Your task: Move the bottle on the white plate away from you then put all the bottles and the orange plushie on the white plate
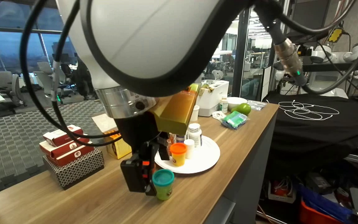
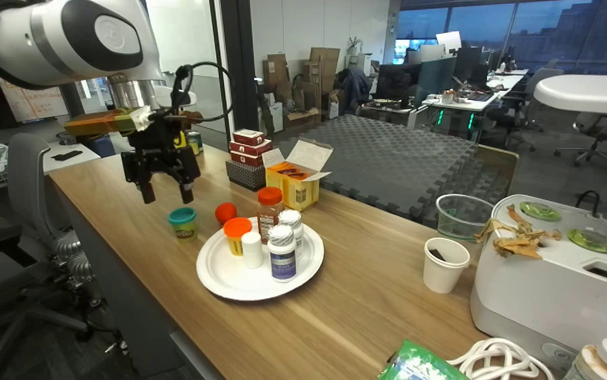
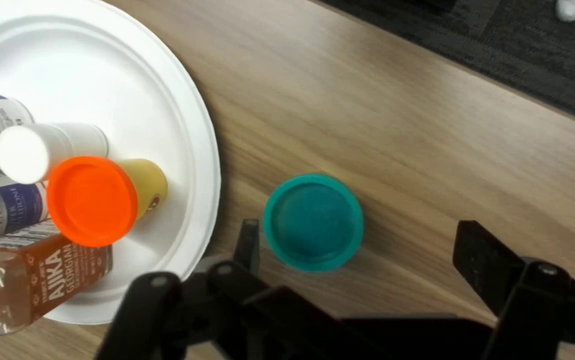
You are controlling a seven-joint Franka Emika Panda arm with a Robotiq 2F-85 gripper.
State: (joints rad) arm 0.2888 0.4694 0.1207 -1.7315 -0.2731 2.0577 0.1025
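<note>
My gripper is open above the table with nothing held. In the wrist view, the teal-lidded bottle lies below, between the spread fingers, nearer the left finger; it stands upright on the wood beside the white plate. On that plate stand a purple-labelled bottle with a white cap, a similar white bottle behind it, a small white bottle, an orange-lidded yellow tub and the red-capped amber bottle. The orange plushie sits on the table just off the plate's rim.
Behind the plate are an opened yellow box and red boxes stacked on a dark patterned box. A paper cup, a white machine and a green packet stand farther along. The table's edge runs near the teal-lidded bottle.
</note>
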